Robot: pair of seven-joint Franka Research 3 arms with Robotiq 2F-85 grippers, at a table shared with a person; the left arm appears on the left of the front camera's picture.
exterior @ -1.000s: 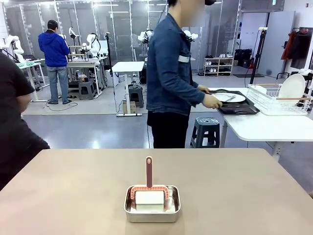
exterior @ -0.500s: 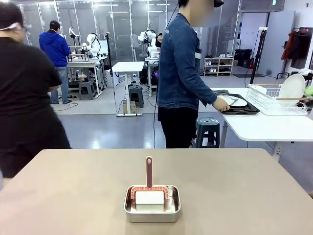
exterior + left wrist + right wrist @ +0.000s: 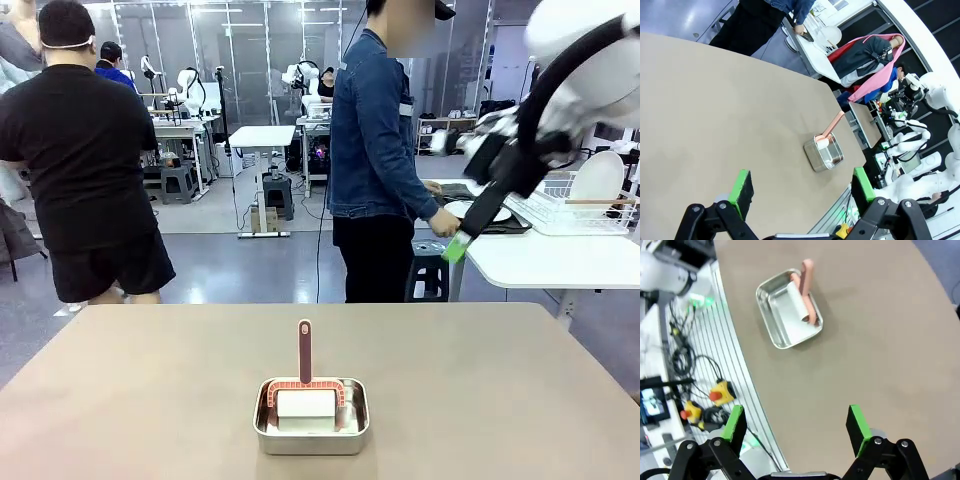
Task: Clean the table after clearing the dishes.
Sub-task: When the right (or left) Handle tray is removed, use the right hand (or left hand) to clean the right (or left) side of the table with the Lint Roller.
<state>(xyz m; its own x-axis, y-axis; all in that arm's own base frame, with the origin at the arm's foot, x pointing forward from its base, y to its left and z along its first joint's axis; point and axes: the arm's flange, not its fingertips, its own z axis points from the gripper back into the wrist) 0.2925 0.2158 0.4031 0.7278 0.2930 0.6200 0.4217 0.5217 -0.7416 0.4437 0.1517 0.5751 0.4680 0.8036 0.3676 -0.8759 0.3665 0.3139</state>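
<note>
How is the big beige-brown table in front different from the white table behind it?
The beige-brown table carries one small steel pan with a pink-handled roller; the white table carries a dark tray, a white plate and a wire dish rack. The beige-brown table lies nearest, the white table farther off at right. Both have flat, plain tops.

Looks out from the front, fixed low at the near edge of the table [image 3: 520, 400], level across it toward the room beyond. Looks down from both wrists, high over the tabletop (each rolled its own way). Shares the steel pan [image 3: 311, 416] across all three.
</note>
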